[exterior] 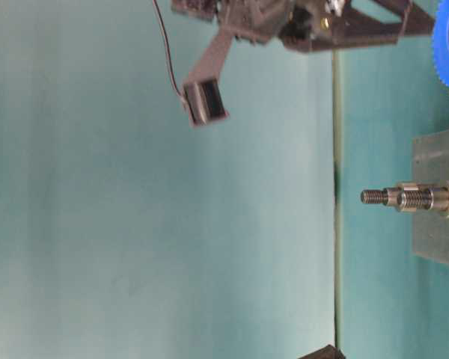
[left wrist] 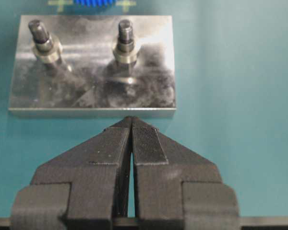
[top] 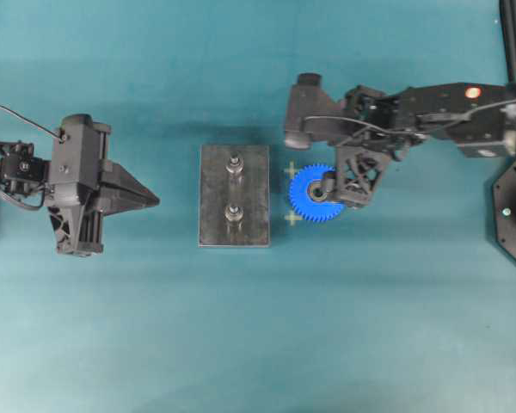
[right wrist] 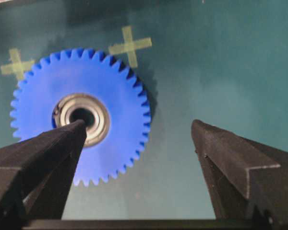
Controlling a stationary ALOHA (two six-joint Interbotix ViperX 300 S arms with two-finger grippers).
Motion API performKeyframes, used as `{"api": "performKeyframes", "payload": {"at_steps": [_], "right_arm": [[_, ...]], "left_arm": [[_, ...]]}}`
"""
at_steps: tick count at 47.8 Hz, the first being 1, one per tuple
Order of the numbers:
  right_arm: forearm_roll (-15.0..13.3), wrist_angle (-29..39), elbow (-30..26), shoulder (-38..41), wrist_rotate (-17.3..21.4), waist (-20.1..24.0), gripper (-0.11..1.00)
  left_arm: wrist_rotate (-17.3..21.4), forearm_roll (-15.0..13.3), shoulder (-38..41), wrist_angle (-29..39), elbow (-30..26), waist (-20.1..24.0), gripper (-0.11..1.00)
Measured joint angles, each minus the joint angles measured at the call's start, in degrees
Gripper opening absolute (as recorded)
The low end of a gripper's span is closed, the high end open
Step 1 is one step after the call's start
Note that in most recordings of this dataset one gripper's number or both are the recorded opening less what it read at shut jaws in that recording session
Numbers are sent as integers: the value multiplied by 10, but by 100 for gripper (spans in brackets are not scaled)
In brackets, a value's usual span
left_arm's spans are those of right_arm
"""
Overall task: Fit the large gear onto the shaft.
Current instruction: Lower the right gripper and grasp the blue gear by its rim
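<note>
Two threaded steel pins with round collars stand on the dull, scuffed grey plate, just ahead of the left gripper, whose ribbed black fingers are pressed together, holding nothing. The right wrist view shows most of the large gear: bright blue toothed plastic around a silvery bearing, flat on the teal table between two yellow tape crosses. It lies under the left finger of the right gripper, whose fingers spread wide without gripping it.

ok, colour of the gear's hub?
Silvery bearing with a dark hole, in the bright blue gear; right wrist view shows it best.
</note>
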Motion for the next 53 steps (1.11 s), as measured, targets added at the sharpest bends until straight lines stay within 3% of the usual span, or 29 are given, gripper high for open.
{"api": "performKeyframes", "payload": {"at_steps": [43, 48, 53], "right_arm": [[4, 33, -34, 72, 0, 12, 90], [4, 56, -48, 82, 0, 14, 79], [3, 81, -64, 87, 0, 14, 52]], "left_arm": [[-16, 0, 20, -4, -3, 0, 0], [-20, 0, 25, -5, -7, 0, 0], [-20, 0, 27, -16, -9, 0, 0]]}}
